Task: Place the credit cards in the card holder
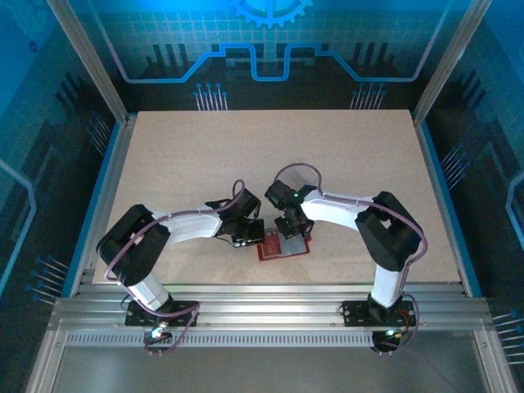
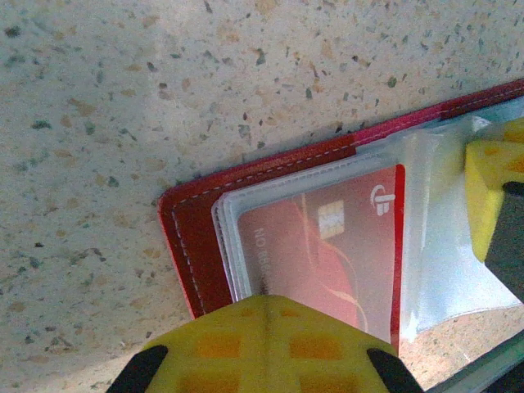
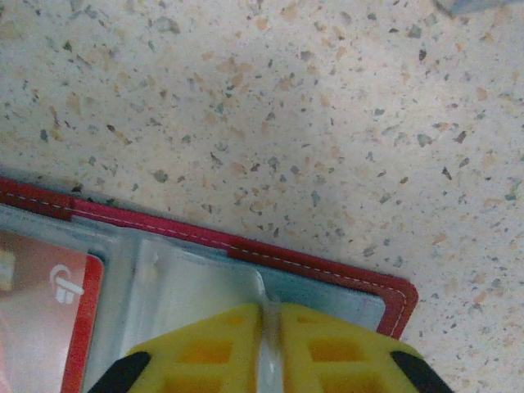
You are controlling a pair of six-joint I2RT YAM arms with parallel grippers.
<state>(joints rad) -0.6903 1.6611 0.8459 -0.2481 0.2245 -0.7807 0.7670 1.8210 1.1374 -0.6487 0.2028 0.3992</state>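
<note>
The wallet (image 1: 282, 246) is lying open on the table (image 1: 246, 164).
The left gripper (image 2: 262, 304) is sitting closed at the card (image 2: 327, 246); the right gripper (image 3: 264, 311) is closing on a clear sleeve (image 3: 188, 286).

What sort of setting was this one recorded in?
Probably a purpose-built robot work cell: an aluminium frame encloses a speckled table, blue circuit-pattern wall panels surround it, and the left arm and right arm are bolted to a metal rail at its near edge.
</note>
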